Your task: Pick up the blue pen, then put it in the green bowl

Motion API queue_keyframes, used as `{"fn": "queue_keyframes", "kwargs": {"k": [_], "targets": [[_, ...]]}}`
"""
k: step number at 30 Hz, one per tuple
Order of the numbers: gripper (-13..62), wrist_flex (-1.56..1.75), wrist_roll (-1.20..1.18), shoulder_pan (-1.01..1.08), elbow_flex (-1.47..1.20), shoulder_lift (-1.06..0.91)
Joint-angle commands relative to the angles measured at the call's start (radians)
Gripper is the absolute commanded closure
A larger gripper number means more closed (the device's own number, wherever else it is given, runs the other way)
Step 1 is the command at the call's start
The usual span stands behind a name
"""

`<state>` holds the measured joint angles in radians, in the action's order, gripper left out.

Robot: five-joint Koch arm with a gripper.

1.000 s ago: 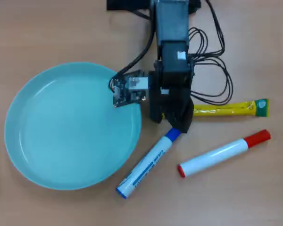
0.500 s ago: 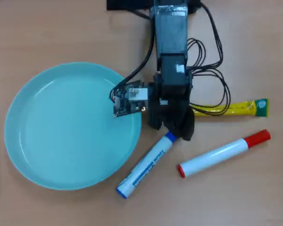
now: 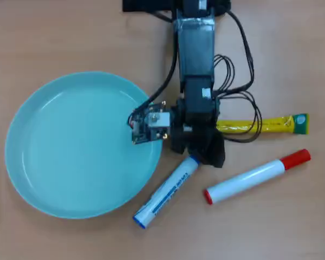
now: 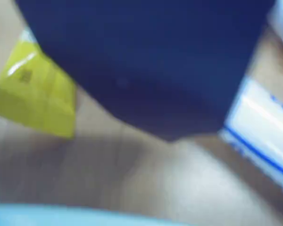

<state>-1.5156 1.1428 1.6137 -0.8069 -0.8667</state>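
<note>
Gripper (image 3: 197, 157) sitting low over the capped end of the blue pen (image 3: 165, 193), right beside the green bowl (image 3: 70, 162).

Wrist view, closest in: a dark blurred gripper body is filling the upper frame, so the jaws are not showing separately and I cannot tell whether they are apart or together. The pen's white barrel with its blue stripe (image 4: 264, 136) is lying at the right edge, the yellow sachet (image 4: 35, 92) at the left, and a strip of bowl rim (image 4: 61, 214) is running along the bottom. Overhead view: the pen is lying diagonally on the wooden table (image 3: 292, 227), its lower end just clear of the bowl's rim. The red-capped marker (image 3: 257, 176) is lying to the right, apart from the pen. Farther up, the sachet (image 3: 262, 124) is lying behind the arm's cables.
</note>
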Motion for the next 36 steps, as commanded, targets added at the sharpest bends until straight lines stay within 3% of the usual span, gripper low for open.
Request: {"fn": "queue_keyframes", "kwargs": {"k": [1, 28, 32, 36], "targets": [[8.4, 0.018, -0.012, 0.0, 0.117, -0.002], [9.9, 0.011, -0.186, 0.011, 0.173, 0.1], [16.0, 0.009, -0.199, 0.014, 0.169, 0.101], [29.4, 0.008, -0.199, 0.011, 0.169, 0.101]]}}
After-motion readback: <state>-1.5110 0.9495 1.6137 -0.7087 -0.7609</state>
